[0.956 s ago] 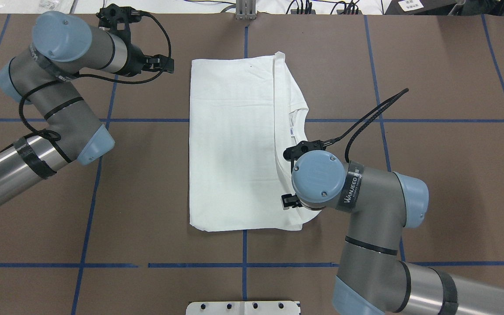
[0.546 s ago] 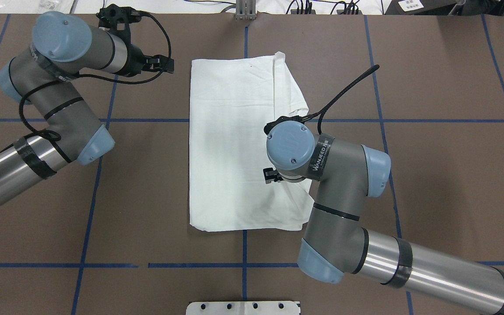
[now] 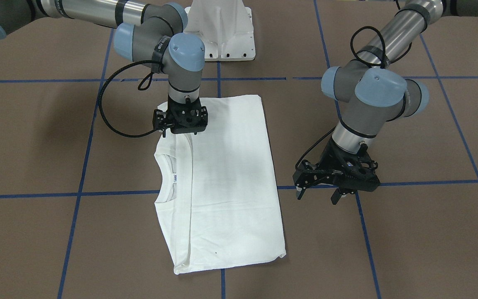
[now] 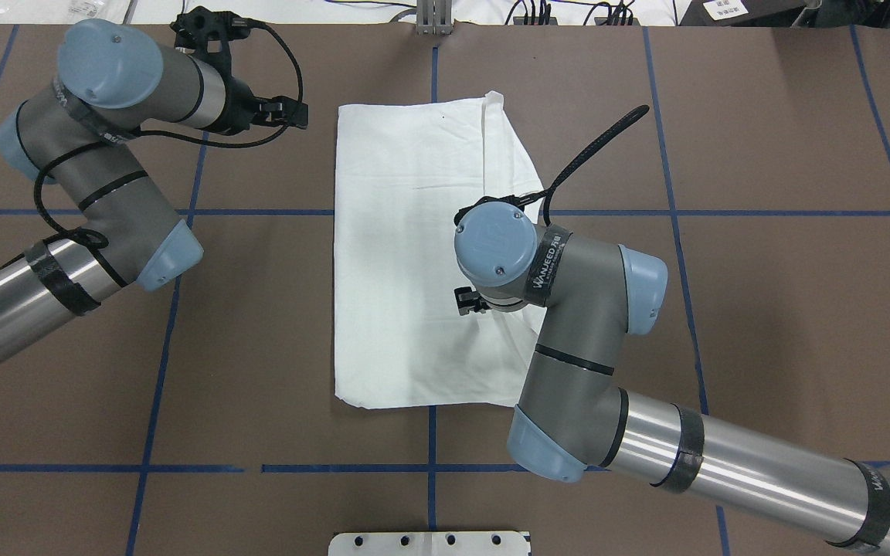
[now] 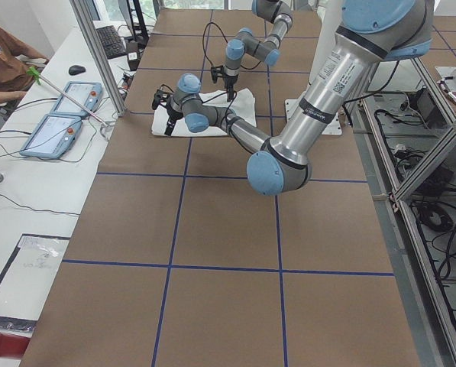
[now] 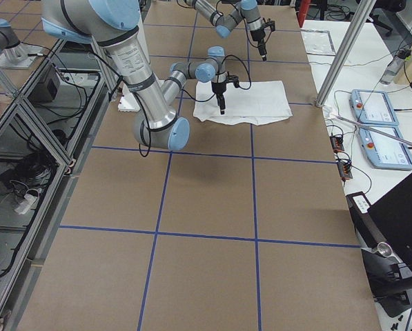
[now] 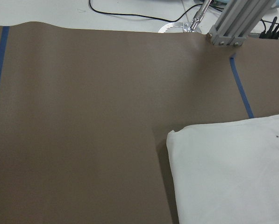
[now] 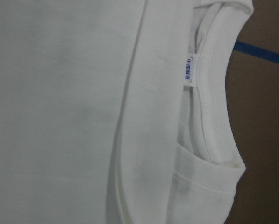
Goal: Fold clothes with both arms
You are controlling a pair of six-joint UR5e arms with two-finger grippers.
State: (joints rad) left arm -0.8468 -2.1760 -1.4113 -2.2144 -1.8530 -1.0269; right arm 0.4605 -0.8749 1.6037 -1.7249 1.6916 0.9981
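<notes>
The clothes are one white shirt [image 4: 406,255], folded into a flat rectangle at the table's centre. Its ribbed collar [image 8: 214,93] and small neck label [image 8: 190,70] show along one edge. My right gripper [image 3: 179,132] points straight down just above the shirt, near the collar and the fold line. It looks open and no cloth is lifted. My left gripper [image 3: 318,195] hangs open over bare table beside the shirt's far corner, apart from the cloth. The left wrist view shows that corner [image 7: 176,137] lying flat.
Blue tape lines [image 4: 182,210] grid the brown table. The white pedestal base [image 3: 221,29] stands at the robot's edge. Operator tablets [image 6: 378,110] and a seated person's arm [image 5: 6,69] are on the white bench beyond the far edge.
My right arm has moved a little along the shirt's collar-side edge and slightly inward. A faint crease now shows on the cloth. The left arm has stayed still.
</notes>
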